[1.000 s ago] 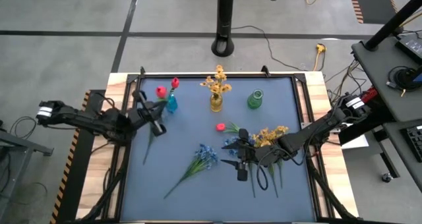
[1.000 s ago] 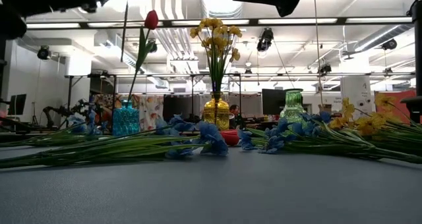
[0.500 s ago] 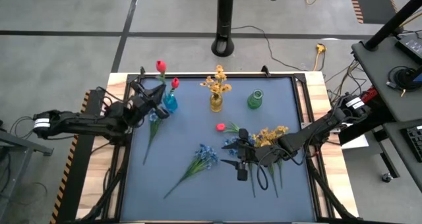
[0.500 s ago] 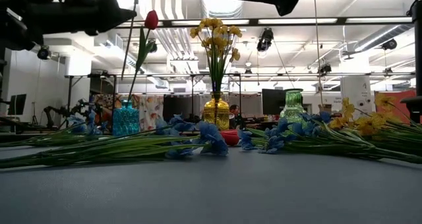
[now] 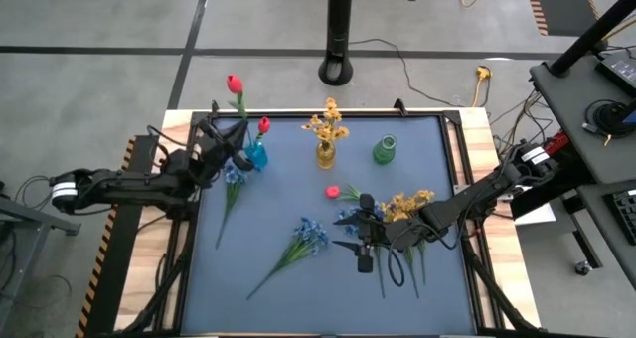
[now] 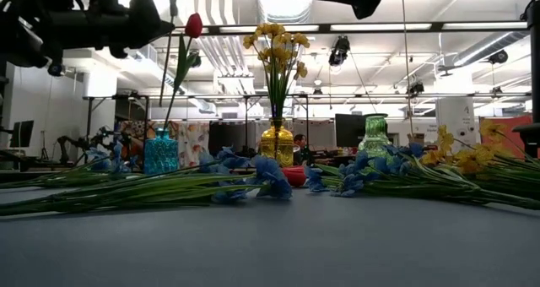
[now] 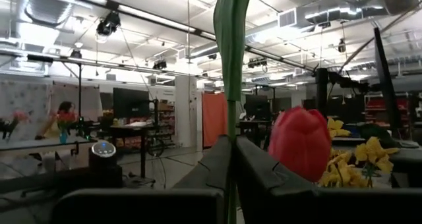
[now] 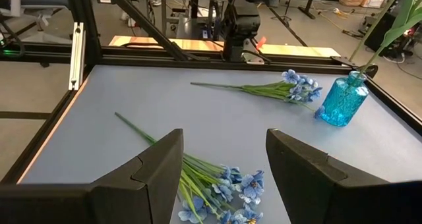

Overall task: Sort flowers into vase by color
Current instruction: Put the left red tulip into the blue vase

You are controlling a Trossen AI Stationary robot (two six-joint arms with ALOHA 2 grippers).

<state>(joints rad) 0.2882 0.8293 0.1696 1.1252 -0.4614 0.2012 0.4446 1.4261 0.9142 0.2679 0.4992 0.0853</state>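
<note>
Grey-blue matting is covering the bench point(image 5: 298, 288), and nearest its front edge a blue-blossomed sprig point(image 5: 298, 241) is lying flat, its long stem running toward the front left corner. Just to the right, the right end effector point(image 5: 362, 247) is hovering well above the bench with its fingers point(image 8: 151, 168) standing apart and holding nothing; in the right wrist view blue blossoms point(image 8: 227, 184) are showing between them. Beside that end effector a mixed heap of yellow sprigs point(image 5: 407, 204) and blue ones is resting on the bench, and a small red bud point(image 5: 332, 191) is lying just beyond it, near the middle. Further left, another blue sprig point(image 5: 231, 184) is lying close to the left edge, its blossoms near the blue vase point(image 5: 257, 157). That vase is standing toward the back left and is already carrying one red tulip point(image 5: 263, 125). The left end effector point(image 5: 231, 137) is hanging just behind and to the left of the blue vase, its fingers point(image 7: 264, 178) pinched tight on the green stem of a second red tulip point(image 5: 234, 83), whose bud is sticking out past the bench's back edge. Along the back, an amber vase point(image 5: 325, 155) is holding yellow blossoms point(image 5: 327, 119), and a green vase point(image 5: 384, 149) is standing to its right.
</note>
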